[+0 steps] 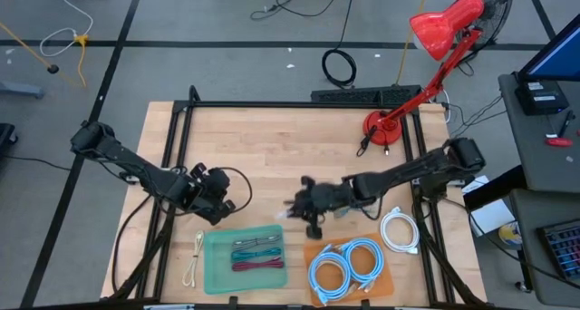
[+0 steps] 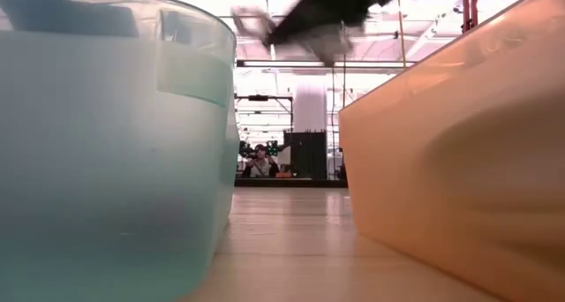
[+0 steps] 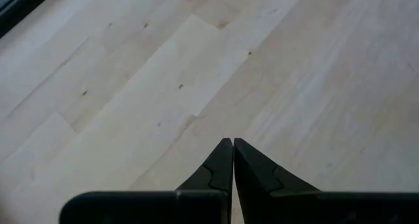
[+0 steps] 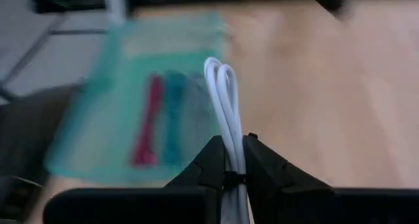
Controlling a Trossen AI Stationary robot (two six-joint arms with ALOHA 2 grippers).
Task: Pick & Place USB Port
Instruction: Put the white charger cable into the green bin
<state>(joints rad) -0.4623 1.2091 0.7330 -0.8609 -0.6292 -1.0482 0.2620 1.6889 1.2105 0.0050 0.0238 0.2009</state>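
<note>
The white USB cable (image 4: 226, 112), folded into a tight bundle, sits pinched between the right gripper's (image 4: 234, 160) two dark fingers, its looped end sticking out past the tips. From overhead that right gripper (image 1: 304, 206) hangs above bare wood near the middle of the table (image 1: 272, 138), just behind the gap between the two trays, with a pale blur at its tip toward the green tray.

Nearest the front edge, the green tray (image 1: 217, 274) holds a red cable bundle (image 1: 258, 266) and a teal cable bundle (image 1: 256, 249). Beside it to the right, the orange tray (image 1: 385, 283) carries coiled light-blue cables (image 1: 345, 266). A cream cable (image 1: 194, 261) lies on the wood just left of the green tray, and a loose white coil (image 1: 400, 230) lies by the orange tray's far right corner.

The left gripper (image 1: 217, 201) rests low over the table behind the green tray's left end; its fingers (image 3: 220, 168) are pressed together with nothing between them.

Farther back, a red desk lamp (image 1: 426, 61) stands at the table's rear right corner, next to a black power strip (image 1: 353, 96).

At table height, the green tray's wall (image 2: 115, 143) and the orange tray's wall (image 2: 459, 152) frame a lit hall beyond.
</note>
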